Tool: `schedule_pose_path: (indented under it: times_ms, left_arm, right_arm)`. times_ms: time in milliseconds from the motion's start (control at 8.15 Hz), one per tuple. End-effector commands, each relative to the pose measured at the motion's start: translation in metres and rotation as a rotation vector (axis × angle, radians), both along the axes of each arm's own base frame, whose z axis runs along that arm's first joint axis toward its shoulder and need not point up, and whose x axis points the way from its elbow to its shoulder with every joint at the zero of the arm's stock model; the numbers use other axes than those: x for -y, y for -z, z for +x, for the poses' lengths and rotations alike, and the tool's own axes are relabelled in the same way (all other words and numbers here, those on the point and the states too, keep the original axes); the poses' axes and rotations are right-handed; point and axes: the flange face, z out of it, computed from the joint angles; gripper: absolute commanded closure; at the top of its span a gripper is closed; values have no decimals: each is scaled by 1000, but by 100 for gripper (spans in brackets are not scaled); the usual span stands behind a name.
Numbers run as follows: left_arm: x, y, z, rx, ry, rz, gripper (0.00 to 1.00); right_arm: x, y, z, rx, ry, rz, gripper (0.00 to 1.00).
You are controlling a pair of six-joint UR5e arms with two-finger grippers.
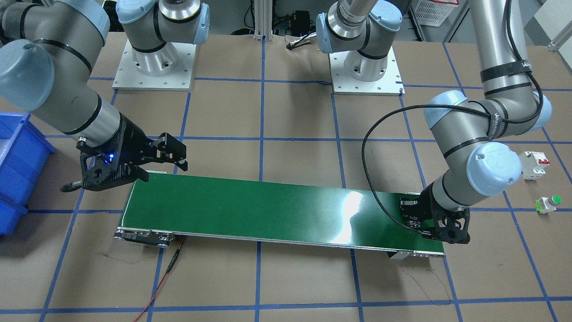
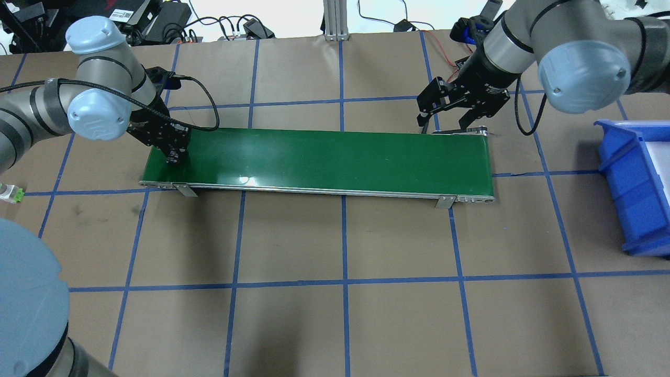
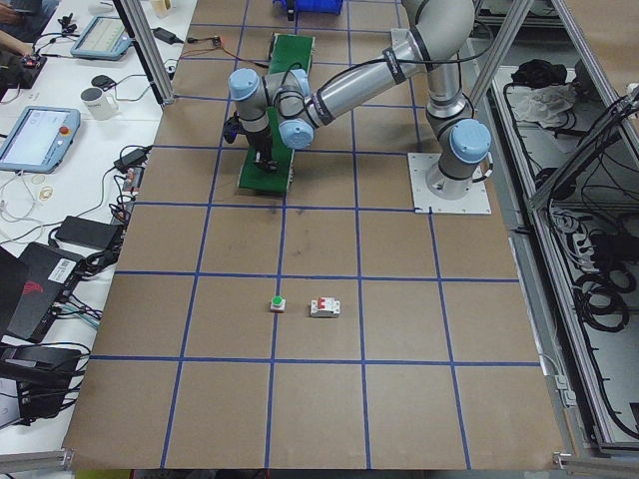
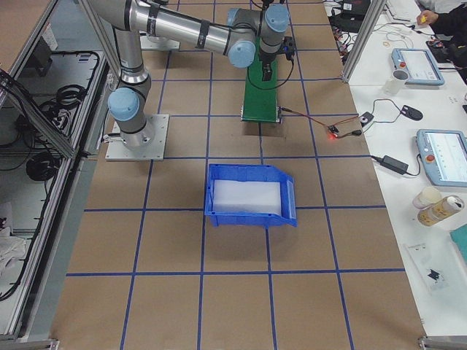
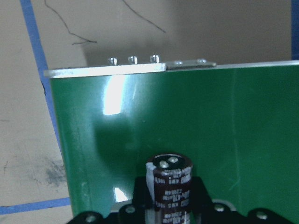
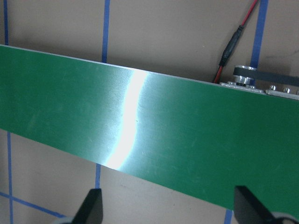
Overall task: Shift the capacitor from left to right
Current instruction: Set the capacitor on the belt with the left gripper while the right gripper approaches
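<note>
The capacitor (image 5: 171, 185) is a dark purplish-black cylinder with a pale stripe and two silvery terminals on its end. It shows clearly only in the left wrist view. My left gripper (image 2: 175, 152) is shut on it, low over the left end of the green conveyor belt (image 2: 335, 157). In the front-facing view this gripper (image 1: 413, 220) is at the belt's right end and hides the capacitor. My right gripper (image 2: 451, 112) is open and empty, high above the belt's right end. Its spread fingertips (image 6: 91, 207) frame the belt (image 6: 177, 140).
A blue bin (image 2: 633, 183) stands right of the belt. A white circuit breaker (image 1: 534, 164) and a green-capped push button (image 1: 548, 203) lie on the table beyond the belt's left end. A red wire (image 1: 165, 277) runs from the belt's right end.
</note>
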Motion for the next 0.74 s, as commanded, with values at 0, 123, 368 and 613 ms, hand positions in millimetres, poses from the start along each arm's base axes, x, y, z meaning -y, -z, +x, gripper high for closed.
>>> schedule_pose_path:
  times_ms: [0, 123, 368, 613]
  left_arm:
    - [-2, -6, -11, 10, -77, -15, 15]
    - [-2, -15, -24, 16, -93, -21, 0]
    - [-11, -24, -41, 20, -83, 12, 0]
    - [-27, -49, -54, 23, -114, 81, 0]
  right_arm:
    - [26, 34, -2, 16, 0, -32, 0]
    - [30, 47, -2, 13, -1, -13, 0]
    - [25, 75, -3, 3, 1, 51, 0]
    - [24, 87, -4, 0, 32, 88, 0]
